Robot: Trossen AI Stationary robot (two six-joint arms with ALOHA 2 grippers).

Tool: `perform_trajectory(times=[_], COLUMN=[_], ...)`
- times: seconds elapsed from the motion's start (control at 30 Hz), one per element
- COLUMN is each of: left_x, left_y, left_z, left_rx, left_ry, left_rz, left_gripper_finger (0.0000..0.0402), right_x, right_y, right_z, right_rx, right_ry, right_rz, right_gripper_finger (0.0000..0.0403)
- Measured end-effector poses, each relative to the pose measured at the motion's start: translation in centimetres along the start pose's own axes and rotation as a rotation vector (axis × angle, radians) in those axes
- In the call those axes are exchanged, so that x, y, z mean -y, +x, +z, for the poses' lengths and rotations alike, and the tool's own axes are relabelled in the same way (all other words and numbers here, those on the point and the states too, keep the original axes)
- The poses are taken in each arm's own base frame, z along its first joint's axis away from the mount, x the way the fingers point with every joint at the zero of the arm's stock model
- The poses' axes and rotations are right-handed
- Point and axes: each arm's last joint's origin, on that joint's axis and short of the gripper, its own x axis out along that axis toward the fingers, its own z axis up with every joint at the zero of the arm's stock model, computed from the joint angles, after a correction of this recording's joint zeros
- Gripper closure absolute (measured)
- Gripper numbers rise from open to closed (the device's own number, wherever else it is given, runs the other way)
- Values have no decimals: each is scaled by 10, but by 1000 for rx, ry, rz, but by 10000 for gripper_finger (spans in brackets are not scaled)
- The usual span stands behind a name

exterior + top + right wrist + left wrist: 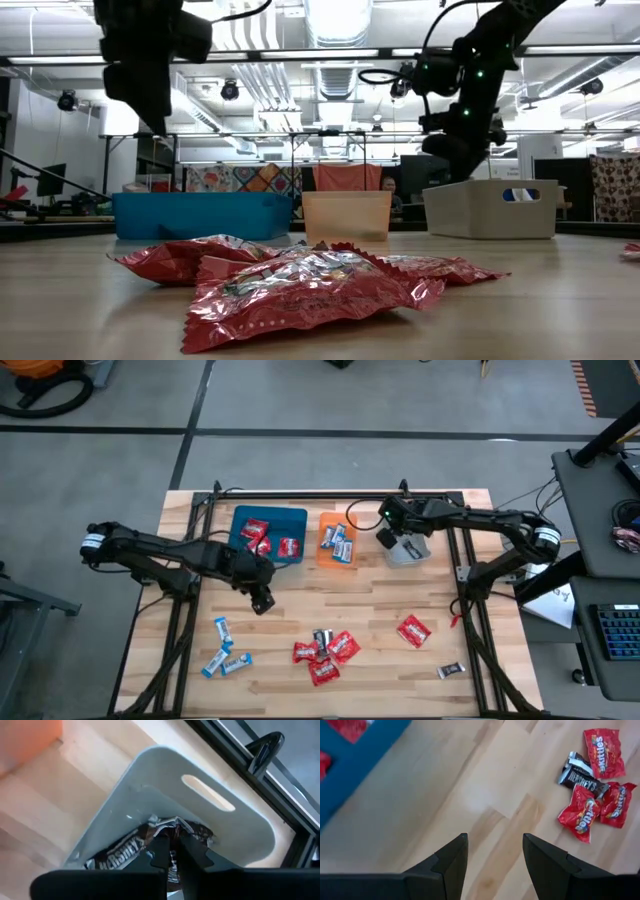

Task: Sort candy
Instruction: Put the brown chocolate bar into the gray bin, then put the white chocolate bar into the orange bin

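High view: left gripper (262, 603) over bare table (380, 610), at 6 o'clock from blue tray (270, 536). Right gripper (388, 535) over grey tray (410, 550). Red candy (322, 652) heap at table front, blue-white candy (226, 650) at 9 o'clock from it.

Low view: red heap close in front.

Left wrist view: fingers (451, 857) apart, empty.

Right wrist view: fingers (161, 851) nearly together, dark candy (120, 852) in grey tray behind them; whether clamped, cannot tell.

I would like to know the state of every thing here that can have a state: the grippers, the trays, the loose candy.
left gripper: open, empty, above bare table
right gripper: over grey tray, nearly shut on dark candy
blue tray: holds red candy
orange tray: holds blue-and-white candy
grey tray: holds dark candy
loose candy: unsorted on table
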Motion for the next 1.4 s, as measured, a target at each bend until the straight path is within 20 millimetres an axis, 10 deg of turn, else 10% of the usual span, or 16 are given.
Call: perform_trajectory(times=[0.67, 1.4], left_x=[18, -16], left_y=[-1, 48], left_z=[-37, -114], left_rx=[-115, -422], left_ry=[-292, -674], left_rz=[59, 357], left_gripper_finger=[229, 229], right_x=[-1, -1], right_y=[-1, -1], right_z=[4, 4], right_rx=[40, 42], right_ry=[33, 53], right_rz=[11, 13], right_gripper_finger=[200, 188])
